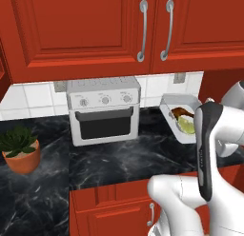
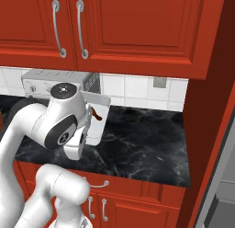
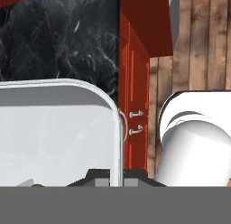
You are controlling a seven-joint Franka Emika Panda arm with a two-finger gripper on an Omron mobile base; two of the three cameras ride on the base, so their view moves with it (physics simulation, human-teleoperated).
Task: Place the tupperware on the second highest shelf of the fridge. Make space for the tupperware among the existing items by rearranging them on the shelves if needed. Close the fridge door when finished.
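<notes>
Left base view: I see the tupperware [image 1: 181, 117] tilted up above the black marble surface [image 1: 119, 159], right of the white toaster oven [image 1: 104, 109]; a brown piece and a yellow-green piece lie inside it.
Left base view, arm: my white forearm crosses in front of the tray's right end, so I cannot see the grip itself here.
Left base view, rest: potted succulent [image 1: 20, 149] far left on the surface, red cabinets [image 1: 95, 25] overhead.
Right base view: tupperware [image 2: 98, 117] raised off the surface [image 2: 137, 144], partly hidden behind my wrist; grey fridge [image 2: 220, 195] edge at lower right, well apart from it.
Hand view: tupperware [image 3: 54, 128] rim runs straight down between the fingers [image 3: 117, 175].
Hand view, fingers: clamped together on the tray's rim, one tip each side of its wall.
Hand view, background: marble surface and red cabinet fronts below.
</notes>
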